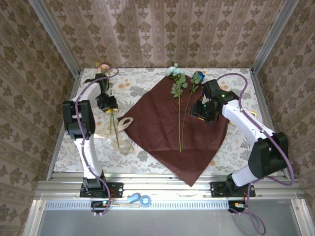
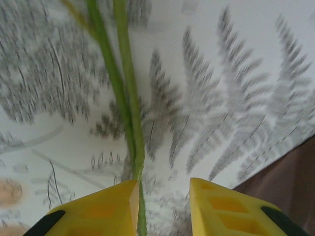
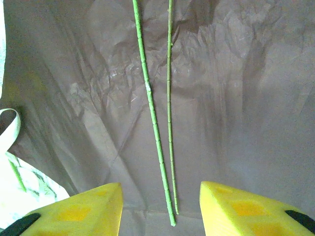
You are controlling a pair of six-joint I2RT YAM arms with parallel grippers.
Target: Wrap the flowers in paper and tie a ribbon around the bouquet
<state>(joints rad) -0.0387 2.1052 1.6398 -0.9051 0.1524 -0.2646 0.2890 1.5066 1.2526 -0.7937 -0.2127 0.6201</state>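
The crimson paper (image 1: 162, 140) lies flat on the tabletop (image 1: 231, 155), with the cream ribbon (image 1: 125, 123) looped just beside its left edge. The right hand (image 3: 161, 194) hovers half open and empty above two flowers (image 1: 178, 89) lying on the paper. Farther left, the left hand (image 2: 162, 189) stands partly open astride two green stems (image 2: 125, 98), not clamping them.

Two flowers (image 1: 178, 87) lie on the paper (image 1: 157, 135); ribbon (image 1: 123, 125) and other stems (image 1: 115, 130) lie left.
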